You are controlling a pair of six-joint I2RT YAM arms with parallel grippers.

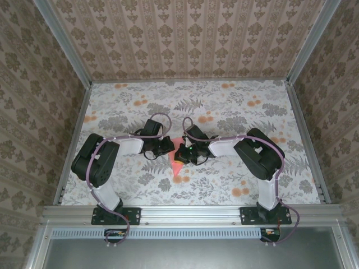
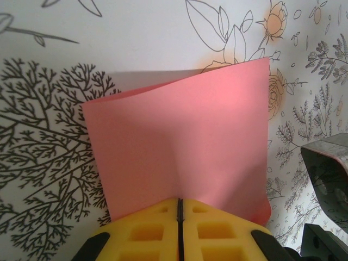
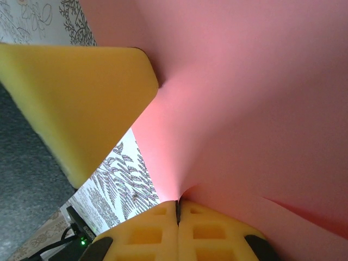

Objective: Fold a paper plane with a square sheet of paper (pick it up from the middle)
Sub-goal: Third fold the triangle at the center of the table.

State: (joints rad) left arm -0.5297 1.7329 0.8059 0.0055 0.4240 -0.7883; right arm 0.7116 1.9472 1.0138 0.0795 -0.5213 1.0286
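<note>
The square sheet of paper point(image 1: 178, 166) is salmon pink and hangs bent between both grippers at the table's middle, a corner pointing toward the near edge. My left gripper point(image 1: 171, 148) is shut on its edge; in the left wrist view the yellow fingertips point(image 2: 178, 202) pinch the sheet point(image 2: 179, 136), which stands up with a soft crease. My right gripper point(image 1: 182, 154) is shut on the opposite side; its fingertips point(image 3: 177, 204) clamp the paper point(image 3: 244, 109), which curves overhead. The left gripper's yellow finger point(image 3: 76, 98) presses the sheet close by. The paper plane is out of view.
The floral tablecloth point(image 1: 235, 112) covers the table, with patterned walls and aluminium rails point(image 1: 190, 212) around it. Both arms are bent inward and nearly touch at the centre. Part of the right gripper's housing point(image 2: 326, 174) sits at the edge of the left wrist view.
</note>
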